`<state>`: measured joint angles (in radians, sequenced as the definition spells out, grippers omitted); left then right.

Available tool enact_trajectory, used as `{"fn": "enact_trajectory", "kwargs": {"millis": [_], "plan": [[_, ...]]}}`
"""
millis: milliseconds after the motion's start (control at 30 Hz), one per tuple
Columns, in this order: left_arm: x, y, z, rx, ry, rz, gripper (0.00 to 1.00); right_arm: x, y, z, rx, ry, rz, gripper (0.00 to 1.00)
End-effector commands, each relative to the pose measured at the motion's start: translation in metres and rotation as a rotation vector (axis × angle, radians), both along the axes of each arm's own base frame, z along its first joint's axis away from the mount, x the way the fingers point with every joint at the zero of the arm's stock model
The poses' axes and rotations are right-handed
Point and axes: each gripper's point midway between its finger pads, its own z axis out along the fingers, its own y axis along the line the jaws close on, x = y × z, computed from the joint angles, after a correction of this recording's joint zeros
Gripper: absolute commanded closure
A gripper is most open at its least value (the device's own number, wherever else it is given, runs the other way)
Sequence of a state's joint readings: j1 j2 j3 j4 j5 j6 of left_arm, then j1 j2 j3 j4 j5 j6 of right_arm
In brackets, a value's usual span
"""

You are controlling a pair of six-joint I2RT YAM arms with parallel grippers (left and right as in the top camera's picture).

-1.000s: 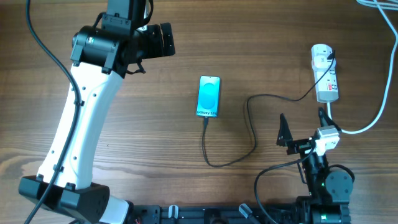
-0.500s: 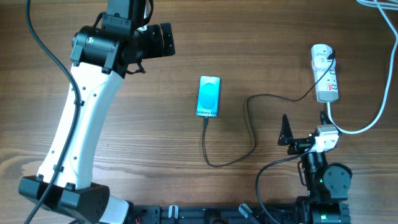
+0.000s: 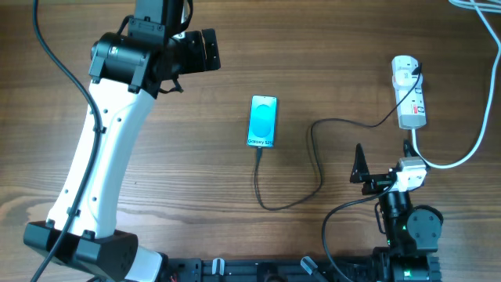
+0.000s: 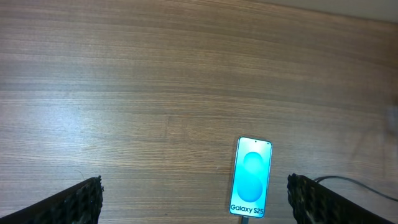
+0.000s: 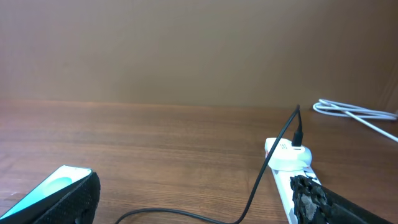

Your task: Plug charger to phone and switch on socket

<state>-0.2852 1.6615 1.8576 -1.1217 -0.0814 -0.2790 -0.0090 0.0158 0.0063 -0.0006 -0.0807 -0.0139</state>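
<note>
The phone (image 3: pixel 262 121) lies flat mid-table with its turquoise screen lit; it also shows in the left wrist view (image 4: pixel 252 177) and in the right wrist view (image 5: pixel 53 185). The charger (image 3: pixel 317 168), a thin black cable, runs from a plug in the socket (image 3: pixel 409 102), loops across the table and meets the phone's near edge (image 4: pixel 247 218). My left gripper (image 4: pixel 196 202) is open and empty, high above the table, left of the phone. My right gripper (image 3: pixel 383 163) is open and empty, just in front of the socket (image 5: pixel 287 158), with the cable (image 5: pixel 264 171) between its fingers' line of view.
A pale blue-white thick cable (image 3: pixel 470 153) runs from the socket's near end round the right side to the far right corner (image 5: pixel 354 111). Thick black robot cables hang at the far left (image 3: pixel 55 55) and by the right arm's base (image 3: pixel 344 215).
My right gripper has hardly moved. The left arm, phone, charger and socket have not moved.
</note>
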Motion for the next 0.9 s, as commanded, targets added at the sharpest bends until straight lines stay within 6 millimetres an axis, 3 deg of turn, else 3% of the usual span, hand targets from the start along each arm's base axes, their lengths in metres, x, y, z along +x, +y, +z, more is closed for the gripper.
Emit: {"fn": "enact_trajectory", "kwargs": {"millis": [0, 433, 533, 633, 733, 867], "plan": [[0.001, 0.001, -0.002, 0.007, 0.004, 0.004, 0.0, -0.001, -0.001, 0.002, -0.012, -0.013, -0.008, 0.0], [-0.001, 0.002, 0.002, 0.005, -0.006, 0.003, 0.0, -0.001, -0.001, 0.002, -0.012, -0.013, -0.008, 0.0], [-0.028, 0.01, -0.002, 0.015, 0.033, 0.004, 0.0, -0.001, -0.001, 0.002, -0.012, -0.013, -0.008, 0.0], [-0.053, 0.02, -0.02, 0.019, 0.045, 0.011, 0.0, -0.001, -0.001, 0.002, -0.012, -0.013, -0.008, 0.0], [-0.081, 0.029, -0.02, 0.017, 0.038, 0.014, 0.0, -0.001, -0.001, 0.002, -0.012, -0.013, -0.008, 0.0], [-0.106, 0.031, -0.046, -0.017, 0.022, -0.003, 0.0, -0.001, -0.001, 0.002, -0.012, -0.013, -0.008, 0.0]]}}
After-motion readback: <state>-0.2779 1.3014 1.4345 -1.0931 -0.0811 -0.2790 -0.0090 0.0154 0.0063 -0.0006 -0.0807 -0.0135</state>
